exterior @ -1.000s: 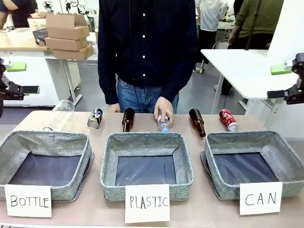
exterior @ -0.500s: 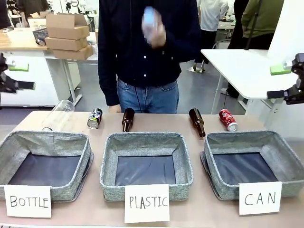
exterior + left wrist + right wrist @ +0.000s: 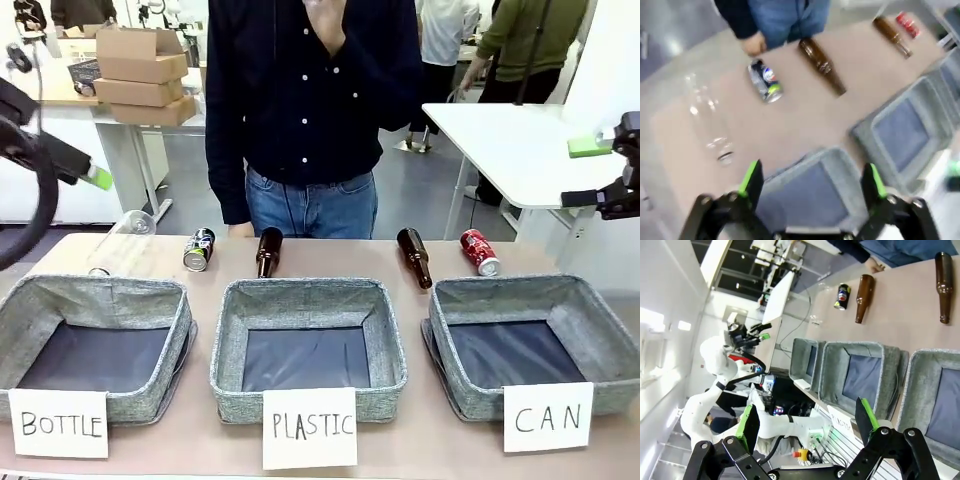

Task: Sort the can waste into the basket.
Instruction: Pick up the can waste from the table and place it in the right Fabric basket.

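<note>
The black-and-silver can (image 3: 199,249) lies on its side at the table's far left, beyond the BOTTLE basket. A red can (image 3: 480,252) lies at the far right, just behind the grey CAN basket (image 3: 500,291) with its "CAN" card (image 3: 548,417). My left gripper (image 3: 811,180) is open and empty, high over the left end of the table, with the black can (image 3: 765,81) ahead of it. My right gripper (image 3: 806,421) is open and empty, raised off the table's right side. The CAN basket (image 3: 920,360) shows below it.
Two brown glass bottles (image 3: 267,251) (image 3: 414,256) lie between the cans. A clear plastic bottle (image 3: 128,228) lies at the far left. The BOTTLE basket (image 3: 100,292) and PLASTIC basket (image 3: 305,291) stand in front. The person stands at the far edge with one hand (image 3: 326,22) raised.
The person has lifted a clear bottle off the table and raised it to the top of the picture. My left arm has swung, turning its green-tipped finger. The right arm is unmoved.
</note>
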